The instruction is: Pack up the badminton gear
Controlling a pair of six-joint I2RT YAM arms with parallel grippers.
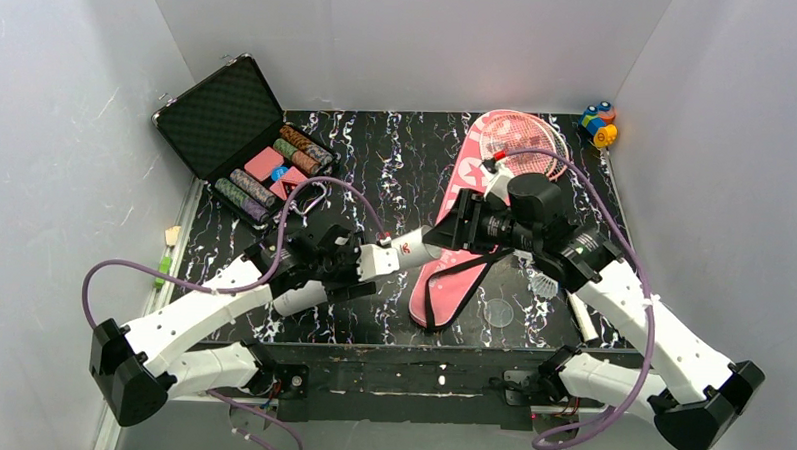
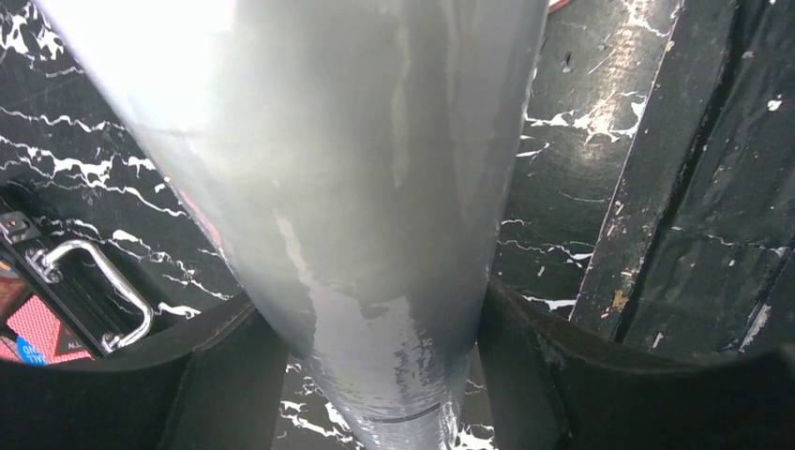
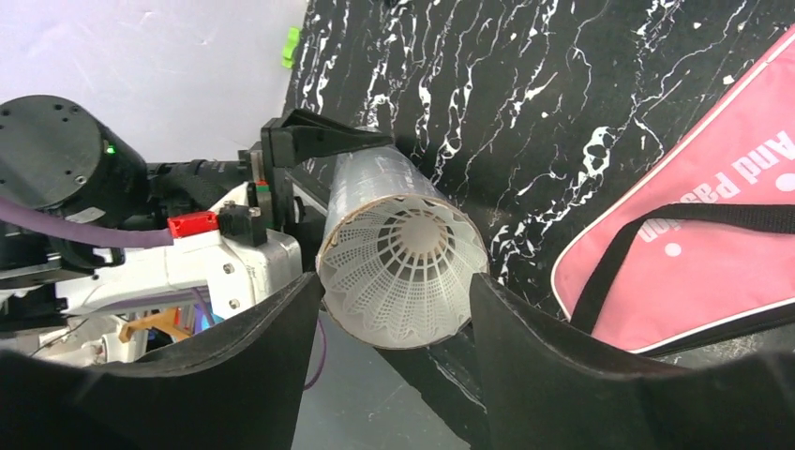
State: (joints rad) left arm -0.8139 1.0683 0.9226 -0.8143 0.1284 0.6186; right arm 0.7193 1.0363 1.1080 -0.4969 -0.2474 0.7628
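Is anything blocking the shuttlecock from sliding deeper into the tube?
Nothing visible does. The shuttlecock sits in the open mouth of the tube, with the right gripper open on either side. The tube's inside is hidden behind it.

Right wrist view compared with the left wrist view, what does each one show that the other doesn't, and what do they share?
Only the right wrist view: a shuttlecock sitting in the tube's open end, between the fingers of the open right gripper, and the pink cover with its black strap. Only the left wrist view: the case with its metal handle. Both: the tube, the left gripper clamped on it, and the marbled table.
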